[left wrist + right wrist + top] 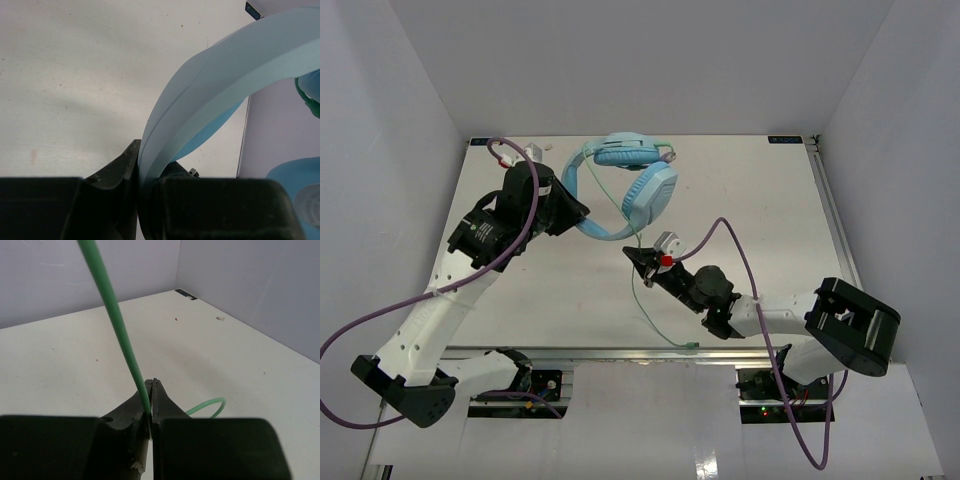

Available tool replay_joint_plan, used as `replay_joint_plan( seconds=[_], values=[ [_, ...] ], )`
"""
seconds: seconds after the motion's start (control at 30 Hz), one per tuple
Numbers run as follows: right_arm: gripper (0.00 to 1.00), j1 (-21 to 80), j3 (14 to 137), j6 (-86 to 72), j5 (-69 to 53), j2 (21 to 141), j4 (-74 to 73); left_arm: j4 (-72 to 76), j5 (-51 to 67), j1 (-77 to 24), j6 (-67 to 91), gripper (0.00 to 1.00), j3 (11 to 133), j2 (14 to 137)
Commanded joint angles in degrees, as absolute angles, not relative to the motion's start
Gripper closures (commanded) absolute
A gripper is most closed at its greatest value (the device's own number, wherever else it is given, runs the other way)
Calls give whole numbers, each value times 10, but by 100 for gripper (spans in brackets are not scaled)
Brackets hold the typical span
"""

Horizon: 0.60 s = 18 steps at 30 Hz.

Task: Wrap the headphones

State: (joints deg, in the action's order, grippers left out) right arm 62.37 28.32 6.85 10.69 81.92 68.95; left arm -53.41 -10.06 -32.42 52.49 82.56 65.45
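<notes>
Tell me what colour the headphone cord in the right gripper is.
Pale green; the cord shows best in the right wrist view, pinched by the right gripper.

Am watching overhead cam looking down on whole table [760, 190]. Wrist cams sitting close behind own fingers [116, 170]; each sharing headphones [650, 195] with overhead.

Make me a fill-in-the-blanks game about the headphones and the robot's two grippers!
1. The left gripper is shut on the headphones at their curved ____.
2. The right gripper is pinching the thin ____ cord.
3. The headphones' two round earcups are light ____ in colour.

Missing words: headband; green; blue.
</notes>
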Motion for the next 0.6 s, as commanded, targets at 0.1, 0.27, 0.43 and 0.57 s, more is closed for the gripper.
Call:
replay_joint_plan(
  seconds=[0.1, 0.27, 0.43, 0.57],
  values=[
    [91, 621, 259, 93, 212, 830, 773, -477, -66, -323, 544, 100, 860, 621],
    [80, 614, 256, 105, 239, 833, 772, -454, -14, -323, 547, 100, 839, 605],
    [82, 606, 268, 102, 314, 841, 786, -424, 42, -323, 533, 100, 777, 574],
    [85, 587, 284, 87, 359, 855, 794, -401, 59, -323, 501, 100, 719, 549]
  ],
)
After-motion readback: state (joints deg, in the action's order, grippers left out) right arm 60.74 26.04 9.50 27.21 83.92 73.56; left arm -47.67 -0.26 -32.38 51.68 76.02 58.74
